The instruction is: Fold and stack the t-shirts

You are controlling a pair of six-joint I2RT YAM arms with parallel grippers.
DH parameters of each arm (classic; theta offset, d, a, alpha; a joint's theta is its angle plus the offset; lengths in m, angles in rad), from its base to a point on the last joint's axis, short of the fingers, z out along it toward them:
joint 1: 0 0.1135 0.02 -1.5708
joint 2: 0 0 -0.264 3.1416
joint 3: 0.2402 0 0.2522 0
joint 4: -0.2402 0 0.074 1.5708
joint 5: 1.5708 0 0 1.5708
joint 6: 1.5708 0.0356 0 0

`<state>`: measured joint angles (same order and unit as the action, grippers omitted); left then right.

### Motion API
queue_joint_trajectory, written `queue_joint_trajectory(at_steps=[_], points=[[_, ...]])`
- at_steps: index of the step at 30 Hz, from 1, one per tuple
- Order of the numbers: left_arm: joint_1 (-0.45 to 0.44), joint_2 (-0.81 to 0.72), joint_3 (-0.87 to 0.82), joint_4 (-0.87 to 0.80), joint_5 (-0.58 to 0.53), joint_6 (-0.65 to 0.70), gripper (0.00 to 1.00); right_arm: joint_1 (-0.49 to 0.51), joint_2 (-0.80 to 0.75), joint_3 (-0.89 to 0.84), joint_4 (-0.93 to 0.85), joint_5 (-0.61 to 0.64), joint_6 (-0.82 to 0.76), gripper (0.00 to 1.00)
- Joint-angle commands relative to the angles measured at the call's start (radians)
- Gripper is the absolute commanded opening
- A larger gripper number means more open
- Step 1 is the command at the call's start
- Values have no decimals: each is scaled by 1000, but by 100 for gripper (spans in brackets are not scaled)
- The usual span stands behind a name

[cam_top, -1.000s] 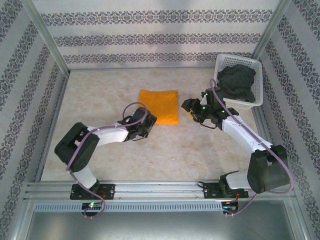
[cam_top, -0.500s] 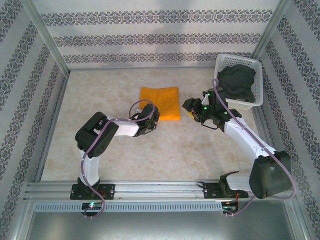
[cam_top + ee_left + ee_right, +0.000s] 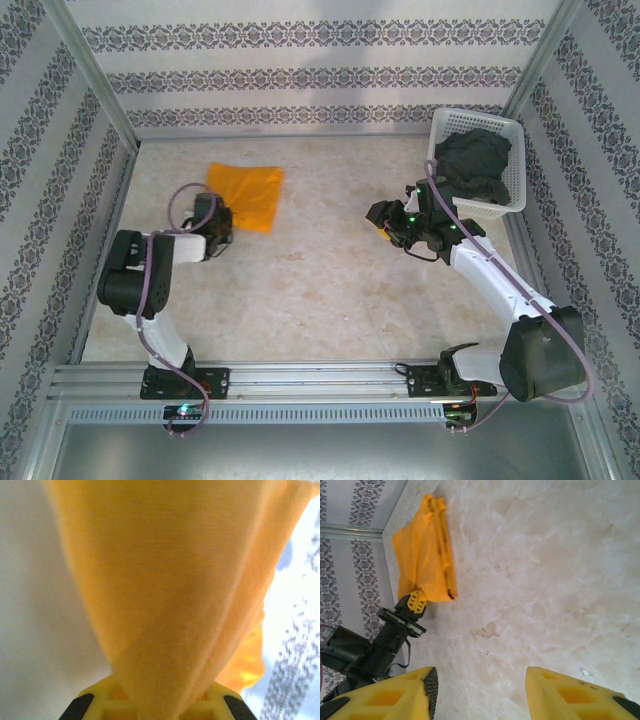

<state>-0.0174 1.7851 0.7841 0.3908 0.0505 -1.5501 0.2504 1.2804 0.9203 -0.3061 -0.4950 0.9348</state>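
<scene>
The orange-yellow t-shirt (image 3: 246, 190), folded, lies at the back left of the table. My left gripper (image 3: 222, 222) is shut on its near corner, and in the left wrist view the cloth (image 3: 170, 580) fans out from between the yellow jaws. The dark grey t-shirt (image 3: 472, 165) sits crumpled in the white basket (image 3: 478, 117) at the back right. Just left of that basket my right gripper (image 3: 385, 218) hangs open over bare table, with nothing between its fingers (image 3: 480, 690). From the right wrist, the orange shirt (image 3: 422, 565) and the left gripper (image 3: 412, 602) show far off.
Metal frame posts and patterned walls close in the table on three sides. A metal rail runs along the near edge by both arm bases. The marble-look tabletop (image 3: 330, 280) stretches between the two arms.
My left gripper has shut on the orange shirt's near edge and pulled it from the table's centre to the back left. The right arm has barely moved.
</scene>
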Motion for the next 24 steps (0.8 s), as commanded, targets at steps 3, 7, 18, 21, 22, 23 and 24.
queue_joint_trajectory(at_steps=[3, 7, 18, 21, 22, 23, 24], points=[[213, 48, 36, 61, 182, 235, 0, -11, -6, 2, 3, -7, -28, 50], [340, 194, 170, 77, 356, 322, 0, -8, 6, -1, 32, -33, -32, 51], [388, 252, 384, -212, 407, 628, 0, 7, 70, 54, 33, -95, -80, 51], [392, 227, 369, -225, 388, 645, 10, 13, 83, 71, 29, -102, -92, 51], [388, 206, 366, -247, 372, 662, 30, 13, 79, 77, 19, -90, -102, 52], [383, 179, 364, -275, 348, 679, 44, 11, 75, 81, 5, -76, -114, 53], [375, 142, 356, -310, 314, 701, 59, 8, 62, 83, -10, -49, -127, 55]])
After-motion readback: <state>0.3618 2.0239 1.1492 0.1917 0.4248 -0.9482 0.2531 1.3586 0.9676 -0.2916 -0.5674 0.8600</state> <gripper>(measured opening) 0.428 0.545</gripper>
